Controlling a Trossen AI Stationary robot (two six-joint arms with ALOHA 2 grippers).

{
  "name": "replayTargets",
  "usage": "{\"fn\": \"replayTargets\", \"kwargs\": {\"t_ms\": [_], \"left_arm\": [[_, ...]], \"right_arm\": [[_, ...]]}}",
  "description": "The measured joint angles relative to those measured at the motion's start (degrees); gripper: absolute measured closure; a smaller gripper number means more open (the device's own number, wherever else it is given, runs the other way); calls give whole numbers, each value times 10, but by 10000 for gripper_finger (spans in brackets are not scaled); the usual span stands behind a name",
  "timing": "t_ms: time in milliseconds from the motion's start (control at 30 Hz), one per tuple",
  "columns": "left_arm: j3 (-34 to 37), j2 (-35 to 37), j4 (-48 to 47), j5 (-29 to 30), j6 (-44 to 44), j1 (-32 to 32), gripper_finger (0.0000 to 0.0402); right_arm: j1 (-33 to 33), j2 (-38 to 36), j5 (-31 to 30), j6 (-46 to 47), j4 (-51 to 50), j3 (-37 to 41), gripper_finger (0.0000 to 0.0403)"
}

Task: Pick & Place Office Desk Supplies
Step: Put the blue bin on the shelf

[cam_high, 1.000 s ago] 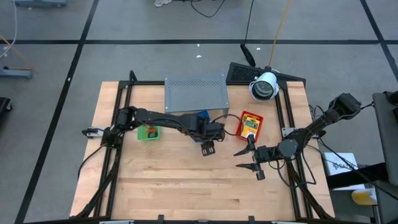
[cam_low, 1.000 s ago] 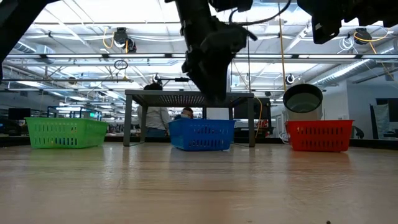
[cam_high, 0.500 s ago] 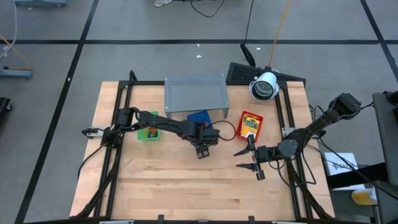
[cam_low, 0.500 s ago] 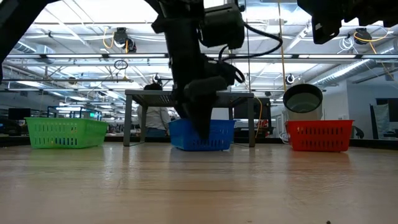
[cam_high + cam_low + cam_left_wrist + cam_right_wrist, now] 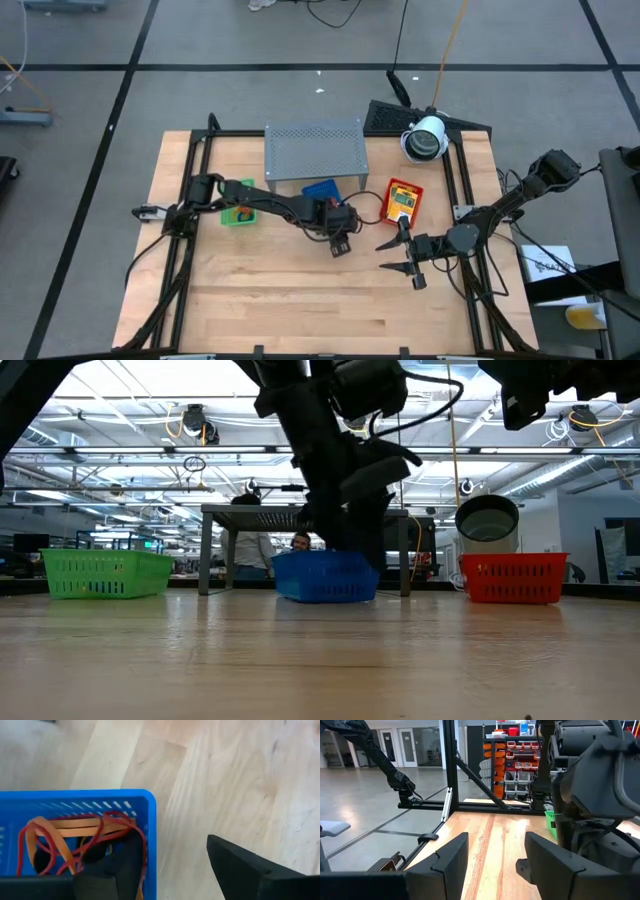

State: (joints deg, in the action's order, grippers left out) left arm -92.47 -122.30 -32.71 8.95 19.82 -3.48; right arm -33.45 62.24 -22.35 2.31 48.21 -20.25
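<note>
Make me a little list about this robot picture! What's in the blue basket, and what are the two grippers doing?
Blue plastic tray: holds tangled orange-red rubber-band loops
Left gripper: open, at the blue tray's edge; one finger over the tray, the other over the wooden table
Right gripper: open, empty, waiting near the red plastic tray
Green plastic tray: on the left, contents unclear

Bare wooden surface (image 5: 300,300) is lying open in front; the metal shelf (image 5: 314,152), blue tray (image 5: 320,189) and red tray (image 5: 403,201) are crowding the back.
</note>
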Motion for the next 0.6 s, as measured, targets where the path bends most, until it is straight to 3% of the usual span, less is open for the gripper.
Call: {"fn": "replayTargets", "kwargs": {"t_ms": [267, 600], "left_arm": [[0, -3, -18, -44, 18, -1, 208], [0, -5, -62, -45, 2, -1, 220]], "right_arm": [[0, 0, 0, 0, 0, 0, 218], [0, 0, 0, 0, 2, 0, 218]]}}
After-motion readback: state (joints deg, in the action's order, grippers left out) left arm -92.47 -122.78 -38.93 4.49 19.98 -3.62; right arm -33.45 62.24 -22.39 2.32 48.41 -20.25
